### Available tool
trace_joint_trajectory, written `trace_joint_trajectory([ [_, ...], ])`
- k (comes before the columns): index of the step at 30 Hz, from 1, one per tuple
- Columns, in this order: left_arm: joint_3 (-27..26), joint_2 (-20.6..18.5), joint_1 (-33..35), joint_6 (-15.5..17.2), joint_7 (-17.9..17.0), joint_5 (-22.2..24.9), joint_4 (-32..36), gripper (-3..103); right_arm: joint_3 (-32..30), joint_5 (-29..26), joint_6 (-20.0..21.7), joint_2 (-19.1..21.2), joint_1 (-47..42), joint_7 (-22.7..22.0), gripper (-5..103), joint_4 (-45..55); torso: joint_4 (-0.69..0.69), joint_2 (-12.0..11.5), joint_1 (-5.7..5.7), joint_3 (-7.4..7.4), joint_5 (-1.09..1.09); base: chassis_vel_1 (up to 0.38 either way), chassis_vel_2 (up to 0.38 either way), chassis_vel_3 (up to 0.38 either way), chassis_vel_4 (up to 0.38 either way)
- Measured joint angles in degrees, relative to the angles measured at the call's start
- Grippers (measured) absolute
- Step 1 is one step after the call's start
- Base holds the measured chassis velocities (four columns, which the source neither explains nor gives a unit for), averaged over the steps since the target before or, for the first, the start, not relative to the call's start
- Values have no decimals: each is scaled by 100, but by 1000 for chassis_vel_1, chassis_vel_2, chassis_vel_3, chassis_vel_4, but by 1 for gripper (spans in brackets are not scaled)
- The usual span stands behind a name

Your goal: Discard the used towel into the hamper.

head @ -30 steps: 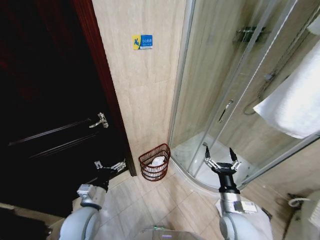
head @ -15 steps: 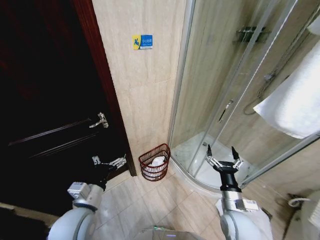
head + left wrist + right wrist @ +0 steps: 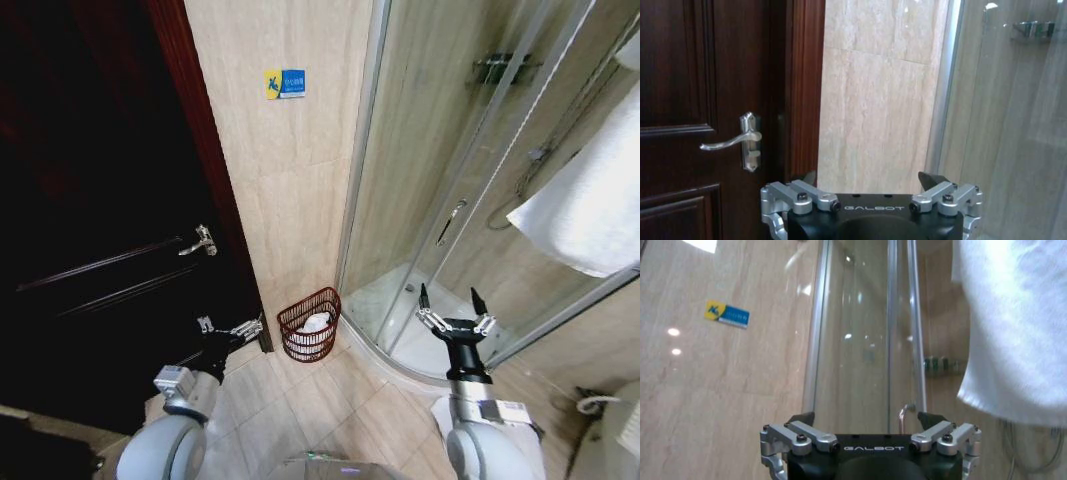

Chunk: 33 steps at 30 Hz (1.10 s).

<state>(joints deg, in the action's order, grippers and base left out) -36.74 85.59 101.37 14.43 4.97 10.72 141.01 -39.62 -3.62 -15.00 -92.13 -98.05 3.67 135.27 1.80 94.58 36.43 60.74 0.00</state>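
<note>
Head view: reddish-brown slatted round hamper (image 3: 309, 325), white cloth inside.

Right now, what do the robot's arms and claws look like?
Both arms are smooth, rounded, pale grey. Each wrist has a silver block and a black neck. The left gripper and right gripper have black bodies with silver bolted knuckles and dark pointed fingertips. White letters on each body spell GALBOT.
</note>
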Motion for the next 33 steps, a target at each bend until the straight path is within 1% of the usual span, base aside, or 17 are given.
trace_joint_trajectory([
  [6,0,-2,0,-5,-3,0,-4,100,-218,-93,4,0,-131,-92,100,410,0,0,0,0,0,0,0,0,0],
  [10,0,-3,0,-8,-5,0,-6,100,-403,-349,86,0,-245,-103,100,749,0,0,0,0,0,0,0,0,0],
  [16,0,-5,-1,-11,-8,0,-9,100,-460,-537,197,2,-263,-96,100,824,0,0,0,0,0,0,0,0,0],
  [20,-1,-6,-1,-12,-9,2,-10,100,-641,-676,224,55,-293,-88,100,824,0,0,0,0,0,0,0,0,0],
  [26,-2,-6,-1,-12,-9,3,-10,100,-1065,-1000,252,154,-308,-67,100,821,0,0,0,0,0,0,0,0,0],
  [29,-2,-7,-1,-12,-10,5,-10,100,-1488,-1341,295,234,-298,13,100,816,0,0,0,0,0,0,0,0,0],
  [33,-2,-7,-1,-13,-11,5,-11,100,-1612,-1441,295,272,-305,29,100,815,1,0,0,0,0,0,0,0,0],
])
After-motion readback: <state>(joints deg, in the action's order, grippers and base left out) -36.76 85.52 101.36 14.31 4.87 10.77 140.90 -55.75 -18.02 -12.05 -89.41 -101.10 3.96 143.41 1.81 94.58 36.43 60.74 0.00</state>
